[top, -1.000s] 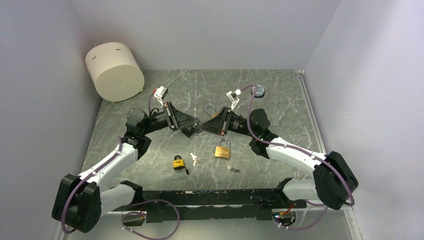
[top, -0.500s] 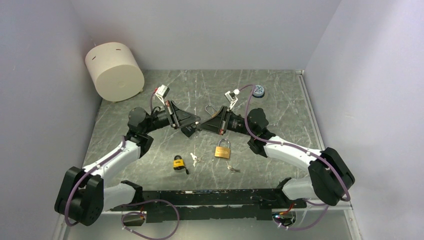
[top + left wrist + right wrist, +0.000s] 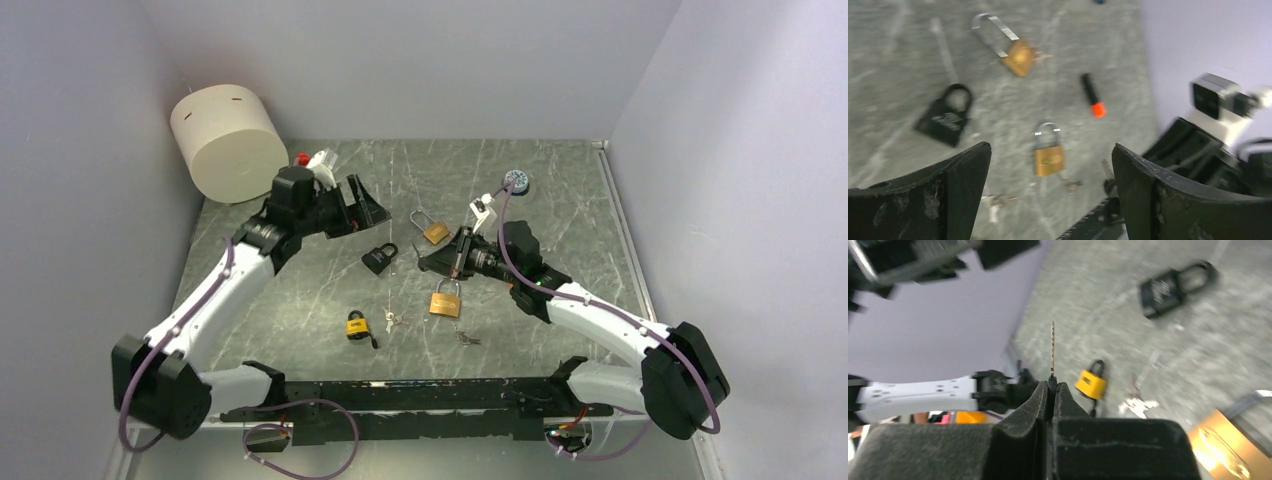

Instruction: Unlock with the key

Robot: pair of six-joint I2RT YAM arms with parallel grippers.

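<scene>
Pinching the key between fingers pressed tight together, your right gripper hangs well above the table, just right of the black padlock. The blade juts straight out past the fingertips, clear of the lock. Your left gripper is spread wide and holds nothing. It sits above and behind that padlock, apart from it. The black padlock lies flat on the table, with a brass padlock and a yellow padlock nearer you.
</scene>
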